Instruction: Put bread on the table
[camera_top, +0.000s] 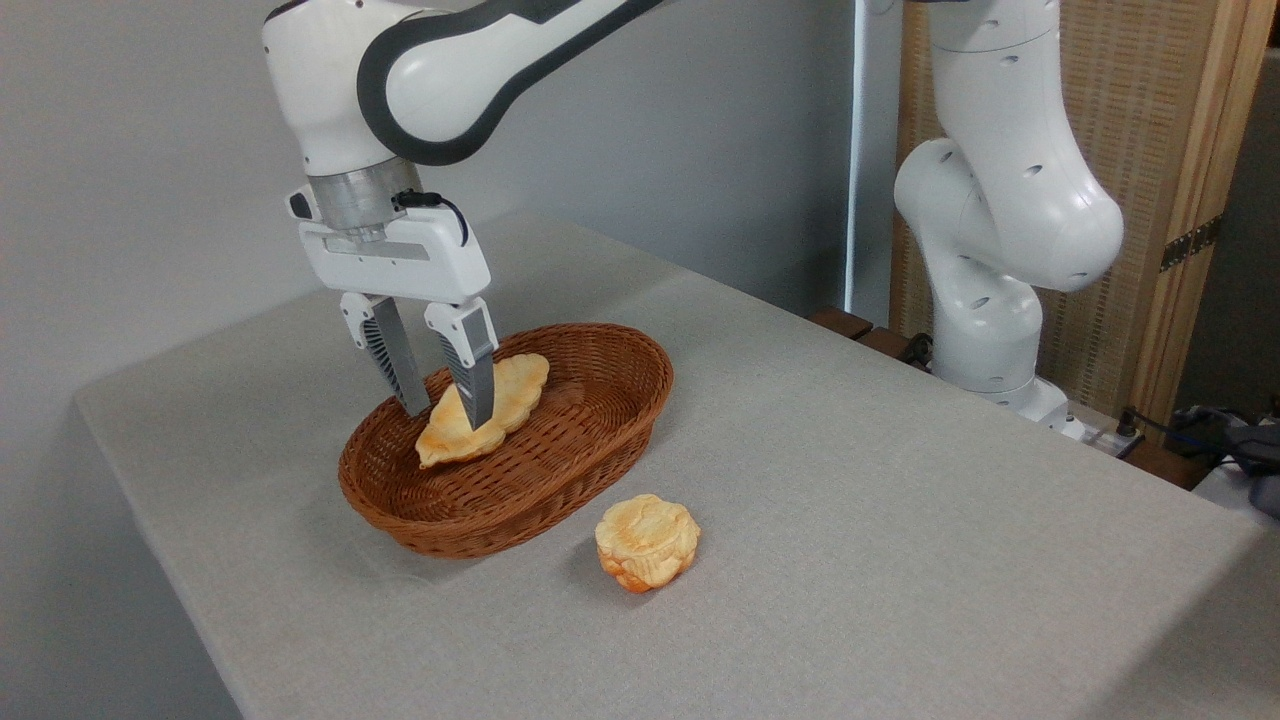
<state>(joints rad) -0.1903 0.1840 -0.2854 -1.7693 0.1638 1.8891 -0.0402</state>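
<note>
Gripper (448, 412) reaches into the basket (600, 440), fingers open around the bread (510, 395), which sits tilted inside. Bun (647, 541) rests on the table (900, 500), beside the basket.

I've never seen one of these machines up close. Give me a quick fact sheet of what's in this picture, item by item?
gripper: pointing down into the basket, its two fingers on either side of the bread
bread: long flat golden pastry, in the basket, tilted, not yet on the table
basket: brown oval wicker, standing on the table
bun: small round flower shape, on the table in front of the basket
table: light grey surface
</note>
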